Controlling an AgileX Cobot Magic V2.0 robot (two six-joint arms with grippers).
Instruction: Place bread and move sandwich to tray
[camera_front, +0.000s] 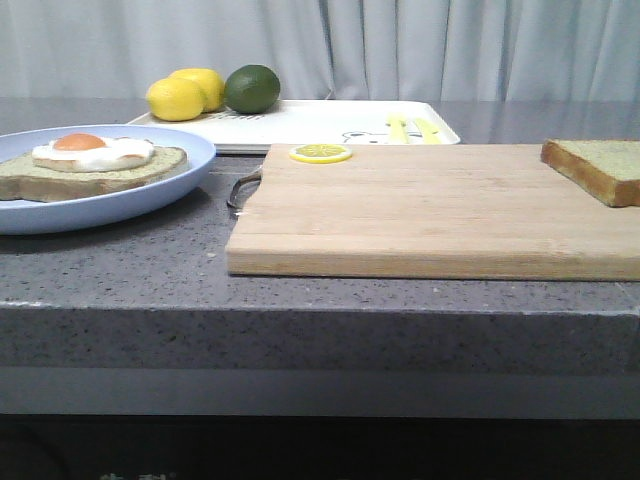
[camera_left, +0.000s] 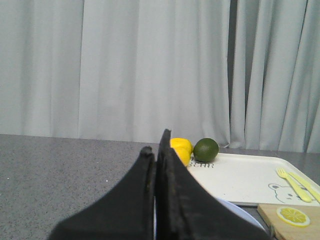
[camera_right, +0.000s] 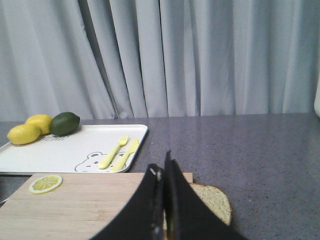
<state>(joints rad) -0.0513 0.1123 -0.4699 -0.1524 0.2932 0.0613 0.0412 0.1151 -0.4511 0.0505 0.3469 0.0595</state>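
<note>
Nearest the front camera: grey speckled counter edge (camera_front: 320, 300), then wooden cutting board (camera_front: 440, 215) laid long side across the view.

Bread (camera_front: 598, 168) lying flat on the far right corner of the board, partly cut off by the frame edge. Also seen in the right wrist view just beyond and slightly to one side of the right gripper (camera_right: 164, 200), partly hidden by the fingers. Right arm clearly the nearer one; judged the natural choice for the pick. Long axis of the slice not determinable, face roughly square.

Right gripper: fingers pressed together, nothing between them. Left gripper (camera_left: 156, 190): likewise closed up, nothing held; rim of the plate just visible beneath it.

Sandwich (camera_front: 92, 165): egg-topped slice resting on light-blue plate (camera_front: 150, 200), left of the board, plate not touching it as far as can be told. Left arm above that side.

Tray (camera_front: 330, 122) behind board and plate, far side of the counter. Contents: two lemons (camera_front: 186, 94) and an avocado (camera_front: 252, 88) bunched at its left end, yellow fork and knife (camera_front: 412, 128) toward the right end, bear print between. Middle part bare; judged roomy enough for the plate.

Lemon slice (camera_front: 320, 153) on the board's far edge, near the tray.

Task judged not begun: bread still apart from the sandwich, plate off the tray.
</note>
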